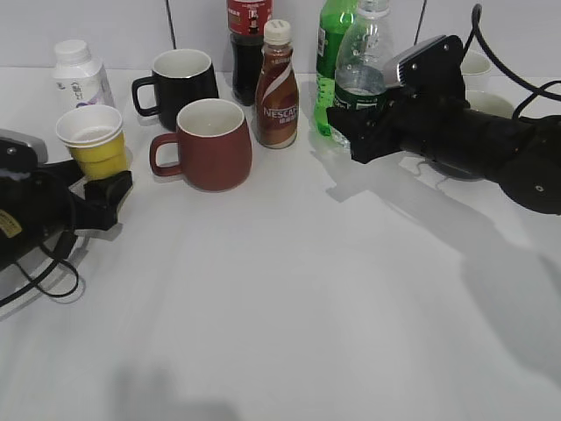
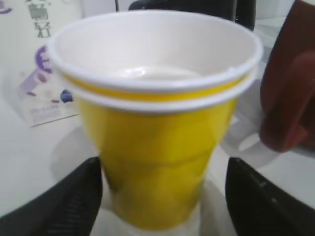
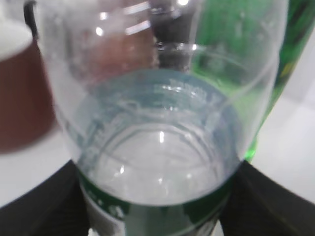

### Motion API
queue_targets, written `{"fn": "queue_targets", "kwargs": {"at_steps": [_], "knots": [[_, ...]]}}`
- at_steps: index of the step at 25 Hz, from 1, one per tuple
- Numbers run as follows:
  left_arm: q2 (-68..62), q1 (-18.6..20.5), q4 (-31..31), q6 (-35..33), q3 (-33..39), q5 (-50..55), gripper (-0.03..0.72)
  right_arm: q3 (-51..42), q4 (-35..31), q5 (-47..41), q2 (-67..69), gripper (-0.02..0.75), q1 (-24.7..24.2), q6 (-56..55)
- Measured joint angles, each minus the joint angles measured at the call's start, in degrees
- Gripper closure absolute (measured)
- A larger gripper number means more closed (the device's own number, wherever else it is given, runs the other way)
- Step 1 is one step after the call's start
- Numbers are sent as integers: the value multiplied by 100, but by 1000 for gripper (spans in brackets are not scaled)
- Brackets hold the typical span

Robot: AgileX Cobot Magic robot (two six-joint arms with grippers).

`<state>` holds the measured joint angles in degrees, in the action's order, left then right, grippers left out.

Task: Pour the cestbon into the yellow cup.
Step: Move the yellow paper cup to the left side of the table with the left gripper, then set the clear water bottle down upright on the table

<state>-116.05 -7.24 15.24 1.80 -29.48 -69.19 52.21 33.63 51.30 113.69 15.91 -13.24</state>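
Observation:
The yellow cup (image 1: 92, 140) stands upright at the left of the table, with a second cup nested in it, white inside. It fills the left wrist view (image 2: 157, 147). My left gripper (image 1: 105, 189) (image 2: 162, 196) is open, with a finger on each side of the cup's base and a gap on the right side. The cestbon (image 1: 361, 66), a clear bottle with a dark green label, stands upright at the back right. My right gripper (image 1: 346, 132) (image 3: 157, 211) is shut on the cestbon (image 3: 157, 147) at its label band.
A dark red mug (image 1: 210, 145), a black mug (image 1: 180, 83), a brown Nescafe bottle (image 1: 277, 88), a cola bottle (image 1: 248, 35) and a green soda bottle (image 1: 331, 44) stand at the back. A white bottle (image 1: 79, 74) is behind the cup.

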Motion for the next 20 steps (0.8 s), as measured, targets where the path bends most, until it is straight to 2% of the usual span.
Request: {"fn": "queue_targets", "kwargs": {"at_steps": [20], "knots": [[1110,0,-306,0,1067,-4,95,19,-21,32,674,256,0,49]]}}
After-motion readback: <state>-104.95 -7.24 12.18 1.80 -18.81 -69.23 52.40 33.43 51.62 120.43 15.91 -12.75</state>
